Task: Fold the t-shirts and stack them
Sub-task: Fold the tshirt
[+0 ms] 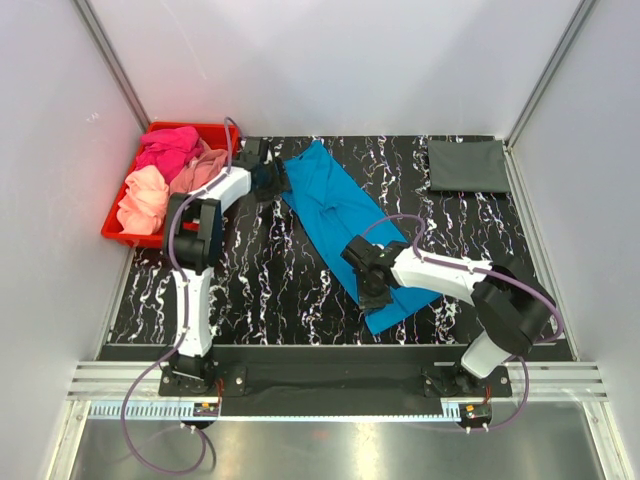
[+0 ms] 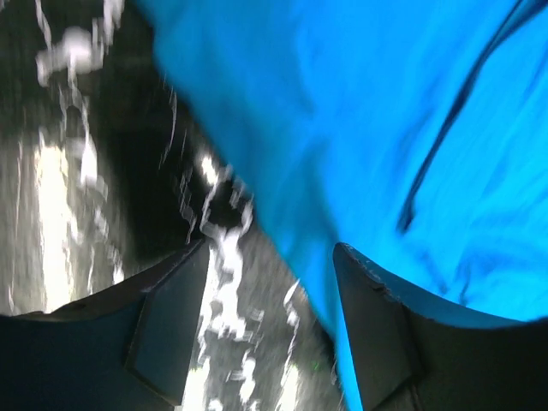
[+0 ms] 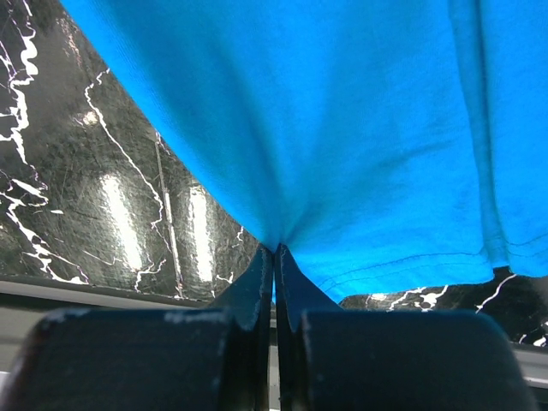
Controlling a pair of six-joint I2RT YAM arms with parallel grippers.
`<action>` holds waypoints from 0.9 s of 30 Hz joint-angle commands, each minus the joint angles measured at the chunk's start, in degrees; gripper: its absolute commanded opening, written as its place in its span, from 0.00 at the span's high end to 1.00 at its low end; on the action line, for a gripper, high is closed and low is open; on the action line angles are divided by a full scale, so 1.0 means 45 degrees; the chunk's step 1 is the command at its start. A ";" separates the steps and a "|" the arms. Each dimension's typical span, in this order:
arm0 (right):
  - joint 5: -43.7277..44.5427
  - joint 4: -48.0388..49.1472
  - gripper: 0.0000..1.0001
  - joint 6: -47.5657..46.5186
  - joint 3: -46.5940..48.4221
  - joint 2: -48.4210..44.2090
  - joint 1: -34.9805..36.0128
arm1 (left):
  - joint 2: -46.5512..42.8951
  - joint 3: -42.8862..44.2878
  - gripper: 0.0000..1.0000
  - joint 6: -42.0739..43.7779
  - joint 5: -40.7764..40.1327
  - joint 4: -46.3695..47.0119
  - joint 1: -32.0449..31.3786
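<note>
My right pincer clenched on the blue t-shirt hem, my left pincer spread apart at its edge

No readable text, label, brand or number on anything in view.

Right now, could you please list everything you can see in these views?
table: one, black with white veining, under everything
red bin: one, red, table's far left
hot pink t-shirt: one, hot pink, crumpled at the bin's far end
salmon t-shirt: one, salmon, in the bin
peach t-shirt: one, peach, bin's near end
blue t-shirt: one, bright blue, lying diagonally mid-table
dark grey t-shirt: one, dark grey, folded, far right corner
left fingers: two, dark, apart beside the blue t-shirt's far edge
right fingers: two, dark, shut on the blue t-shirt's near hem
</note>
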 commanded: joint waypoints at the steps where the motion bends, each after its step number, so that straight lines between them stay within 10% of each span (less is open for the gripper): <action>1: -0.0337 0.0271 1.00 0.0039 -0.0123 -0.0319 0.0045 | 0.0639 0.0957 0.35 -0.0086 -0.0536 0.0876 -0.0022; 11: -0.0357 0.0408 1.00 0.0117 -0.0241 -0.0319 0.0045 | 0.1911 0.2130 0.83 -0.0204 -0.0653 0.0935 -0.0022; 27: -0.0787 0.1873 1.00 0.1835 0.2294 0.1945 0.0376 | 0.4040 0.5821 0.64 -0.0770 0.1727 0.2458 0.0290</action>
